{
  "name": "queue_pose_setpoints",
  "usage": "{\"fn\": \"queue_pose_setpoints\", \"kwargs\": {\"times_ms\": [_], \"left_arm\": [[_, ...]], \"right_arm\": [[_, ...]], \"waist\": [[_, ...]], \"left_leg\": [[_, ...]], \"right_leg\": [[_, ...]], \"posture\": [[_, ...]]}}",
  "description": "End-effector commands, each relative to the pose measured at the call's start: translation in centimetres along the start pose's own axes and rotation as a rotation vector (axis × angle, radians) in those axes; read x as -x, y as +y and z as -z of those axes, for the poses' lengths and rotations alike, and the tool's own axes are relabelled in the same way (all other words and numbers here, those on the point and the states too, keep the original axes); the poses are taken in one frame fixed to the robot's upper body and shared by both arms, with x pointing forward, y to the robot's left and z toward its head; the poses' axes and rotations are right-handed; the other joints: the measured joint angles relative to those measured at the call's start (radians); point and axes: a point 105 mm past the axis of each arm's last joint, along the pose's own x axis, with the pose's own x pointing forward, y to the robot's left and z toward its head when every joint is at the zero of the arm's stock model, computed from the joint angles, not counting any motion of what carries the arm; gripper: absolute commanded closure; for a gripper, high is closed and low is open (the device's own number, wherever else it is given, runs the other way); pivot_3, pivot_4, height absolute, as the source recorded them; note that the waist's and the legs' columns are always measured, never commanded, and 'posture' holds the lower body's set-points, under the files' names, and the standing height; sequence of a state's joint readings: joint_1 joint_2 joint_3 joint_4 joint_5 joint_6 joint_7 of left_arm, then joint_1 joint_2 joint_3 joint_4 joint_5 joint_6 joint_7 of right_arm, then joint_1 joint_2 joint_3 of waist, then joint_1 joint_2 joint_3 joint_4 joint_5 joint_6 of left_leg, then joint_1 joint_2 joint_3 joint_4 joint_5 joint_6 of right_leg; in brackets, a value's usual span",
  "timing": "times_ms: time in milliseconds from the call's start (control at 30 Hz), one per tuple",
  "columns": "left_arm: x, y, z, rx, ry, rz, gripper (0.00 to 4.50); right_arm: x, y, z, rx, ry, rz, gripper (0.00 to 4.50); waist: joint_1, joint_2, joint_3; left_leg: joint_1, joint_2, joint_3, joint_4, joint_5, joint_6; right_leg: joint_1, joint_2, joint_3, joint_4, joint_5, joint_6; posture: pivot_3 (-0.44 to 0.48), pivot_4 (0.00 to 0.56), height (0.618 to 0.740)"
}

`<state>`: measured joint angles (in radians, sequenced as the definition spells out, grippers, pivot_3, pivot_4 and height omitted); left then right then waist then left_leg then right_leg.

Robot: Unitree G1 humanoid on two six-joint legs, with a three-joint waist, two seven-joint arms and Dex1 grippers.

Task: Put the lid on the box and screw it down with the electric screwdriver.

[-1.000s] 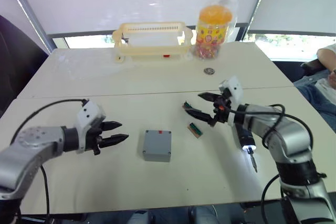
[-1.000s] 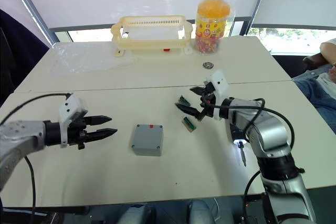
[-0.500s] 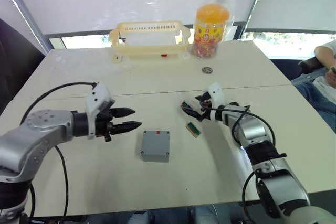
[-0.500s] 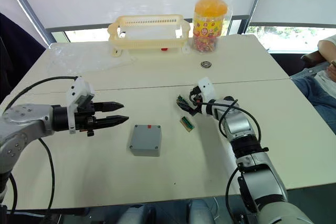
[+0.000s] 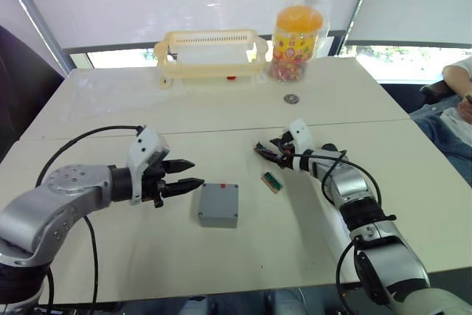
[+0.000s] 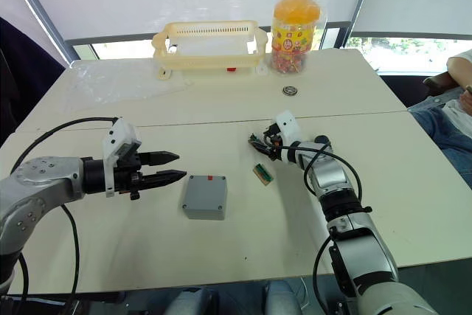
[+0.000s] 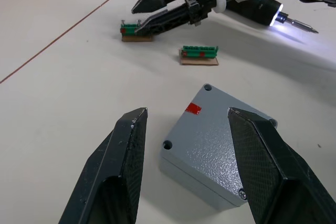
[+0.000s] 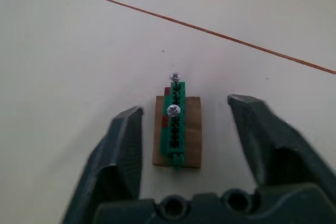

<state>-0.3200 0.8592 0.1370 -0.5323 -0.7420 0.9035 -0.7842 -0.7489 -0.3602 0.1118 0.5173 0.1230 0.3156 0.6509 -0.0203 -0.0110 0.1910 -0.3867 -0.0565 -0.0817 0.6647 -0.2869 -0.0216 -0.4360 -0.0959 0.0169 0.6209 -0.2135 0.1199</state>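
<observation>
1. The left gripper's [image 5: 193,175] fingers [image 7: 123,166] are spread apart with nothing between them, hovering low over the counter [image 5: 147,256] just beside the box [image 5: 219,205], tips pointing at it.
2. The right gripper's [image 8: 184,129] fingers [image 8: 124,156] are also spread, bracketing a small green screw holder [image 8: 176,124] on a brown base without touching it; two screws stand upright in its slot.
3. A second green screw holder [image 5: 273,181] of the same kind lies on the counter between the box and the right gripper; in the left wrist view its slots look vacant, though I cannot be certain.
4. The box sits flat near the middle of the counter with the lid [image 7: 223,150] already resting on top, a small red mark at the lid's far edge and screw holes at its corners.
5. The electric screwdriver [image 7: 270,13] lies beside the right forearm in the left wrist view, its tip light glowing and its metal bit pointing away from the box.
6. At the far side of the counter stands a cream slatted basket [image 5: 210,53] with handles; its contents cannot be made out.
7. Just beside the basket is a clear jar [image 5: 296,38] with an orange lid, wrapped in a plastic bag and filled with small colourful pieces.
8. A small round metal object [image 5: 291,98] lies on the counter in front of the jar.
</observation>
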Motion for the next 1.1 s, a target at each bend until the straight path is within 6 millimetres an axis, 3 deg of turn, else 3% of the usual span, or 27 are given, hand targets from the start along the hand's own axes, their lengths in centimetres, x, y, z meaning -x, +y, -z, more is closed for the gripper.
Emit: {"fn": "queue_pose_setpoints", "kwargs": {"times_ms": [33, 300, 400, 967, 1100], "left_arm": [[0.0, -0.4, -0.6, -0.042, -0.020, 0.003, 2.03], [-0.1, -0.3, -0.3, -0.048, -0.012, -0.003, 2.03], [-0.1, -0.3, -0.1, -0.048, -0.010, -0.003, 2.03], [-0.6, -0.3, 0.4, -0.051, -0.002, 0.006, 2.03], [-0.6, -0.3, 0.4, -0.052, -0.002, 0.005, 2.03]], "right_arm": [[-0.1, -0.2, -1.9, 0.014, -0.064, 0.011, 3.73], [-0.3, -0.1, -1.6, 0.007, -0.058, 0.016, 3.73], [-0.3, -0.1, -1.5, 0.008, -0.061, 0.018, 4.48], [-0.1, 0.2, -0.9, -0.031, -0.030, -0.015, 4.48], [-0.2, 0.2, -0.9, -0.016, -0.030, -0.005, 2.78]], "waist": [[0.000, 0.000, 0.000], [0.000, 0.000, 0.000], [0.000, 0.000, 0.000], [0.000, 0.000, 0.000], [0.000, 0.000, 0.000]], "left_leg": [[0.000, 0.000, 0.000, 0.000, 0.000, 0.000], [0.000, 0.000, 0.000, 0.000, 0.000, 0.000], [0.000, 0.000, 0.000, 0.000, 0.000, 0.000], [0.000, 0.000, 0.000, 0.000, 0.000, 0.000], [0.000, 0.000, 0.000, 0.000, 0.000, 0.000]], "right_leg": [[0.000, 0.000, 0.000, 0.000, 0.000, 0.000], [0.000, 0.000, 0.000, 0.000, 0.000, 0.000], [0.000, 0.000, 0.000, 0.000, 0.000, 0.000], [0.000, 0.000, 0.000, 0.000, 0.000, 0.000], [0.000, 0.000, 0.000, 0.000, 0.000, 0.000]], "posture": [[0.000, 0.150, 0.740], [0.000, 0.150, 0.740], [0.000, 0.150, 0.740], [0.000, 0.150, 0.740], [0.000, 0.150, 0.740]]}}
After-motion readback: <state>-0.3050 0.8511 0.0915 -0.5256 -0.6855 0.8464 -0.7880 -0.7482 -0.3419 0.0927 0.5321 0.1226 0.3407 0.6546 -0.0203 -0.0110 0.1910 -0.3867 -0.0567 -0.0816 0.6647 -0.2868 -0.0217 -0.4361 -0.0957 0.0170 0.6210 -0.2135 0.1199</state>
